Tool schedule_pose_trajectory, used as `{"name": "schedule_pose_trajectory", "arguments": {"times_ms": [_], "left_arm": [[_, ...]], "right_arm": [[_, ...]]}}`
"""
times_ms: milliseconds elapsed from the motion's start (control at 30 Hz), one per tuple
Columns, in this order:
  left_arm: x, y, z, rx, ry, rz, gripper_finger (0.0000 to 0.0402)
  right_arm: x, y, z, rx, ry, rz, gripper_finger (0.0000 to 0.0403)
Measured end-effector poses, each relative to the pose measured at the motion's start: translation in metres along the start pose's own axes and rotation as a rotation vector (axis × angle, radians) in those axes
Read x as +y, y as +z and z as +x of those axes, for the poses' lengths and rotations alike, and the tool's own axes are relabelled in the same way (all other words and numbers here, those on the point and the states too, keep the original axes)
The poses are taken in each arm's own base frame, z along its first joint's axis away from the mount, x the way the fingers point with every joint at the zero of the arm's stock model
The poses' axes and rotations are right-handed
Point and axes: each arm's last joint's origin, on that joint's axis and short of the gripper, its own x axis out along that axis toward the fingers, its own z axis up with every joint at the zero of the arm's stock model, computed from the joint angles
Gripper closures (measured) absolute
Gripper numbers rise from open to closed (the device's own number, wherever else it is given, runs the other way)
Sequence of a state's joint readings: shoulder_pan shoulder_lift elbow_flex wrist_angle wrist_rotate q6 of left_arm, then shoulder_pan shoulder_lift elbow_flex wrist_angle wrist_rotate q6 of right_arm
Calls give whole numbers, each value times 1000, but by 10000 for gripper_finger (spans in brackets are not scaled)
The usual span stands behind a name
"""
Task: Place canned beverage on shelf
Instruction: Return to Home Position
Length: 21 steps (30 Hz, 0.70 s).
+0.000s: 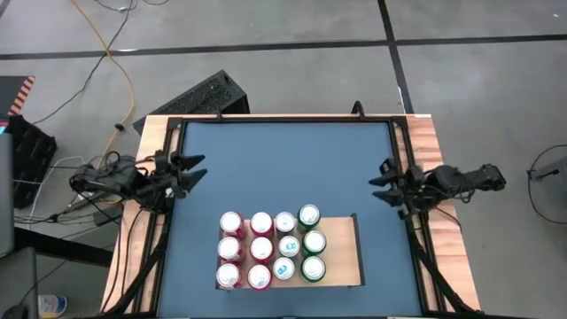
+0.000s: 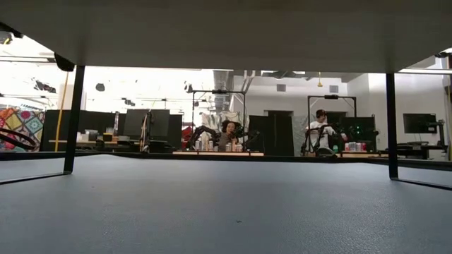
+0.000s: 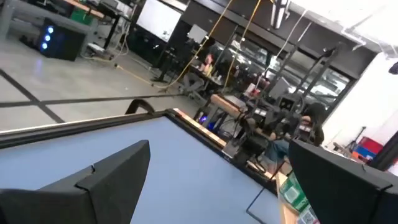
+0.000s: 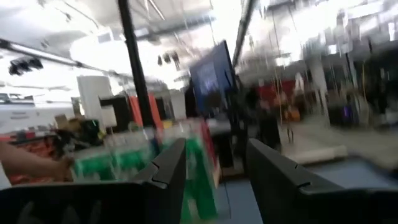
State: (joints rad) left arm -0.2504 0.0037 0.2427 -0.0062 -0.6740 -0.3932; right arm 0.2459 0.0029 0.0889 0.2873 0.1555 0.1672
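L arm [image 1: 115,180] folded back at table's [image 1: 283,159] left edge, wrist pointing inward. L gripper [image 1: 198,168] just inside that edge, fingers apart, gripping nothing. R arm [image 1: 461,181] mirrored at right edge; R gripper [image 1: 379,182] pointing inward, fingers apart, gripping nothing.

We see the shelf [image 1: 341,254] as pale, plain-grained bare wood with a matt face. The cans [image 1: 260,249] on it show shiny metal tops. The counter [image 1: 283,159] looks smooth and matt, edged by a striped wooden frame [image 1: 431,142].
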Motion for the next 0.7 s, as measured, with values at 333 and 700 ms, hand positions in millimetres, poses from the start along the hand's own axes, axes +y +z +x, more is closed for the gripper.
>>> {"name": "schedule_pose_trajectory", "arguments": {"times_ms": [333,700], "left_arm": [[8,-30,4,75,-26,-7,33],[18,-60,6,63,-57,25,33]], "right_arm": [[-5,-32,-2,131,0,65,237],[-9,-41,-4,218,-35,56,237]]}}
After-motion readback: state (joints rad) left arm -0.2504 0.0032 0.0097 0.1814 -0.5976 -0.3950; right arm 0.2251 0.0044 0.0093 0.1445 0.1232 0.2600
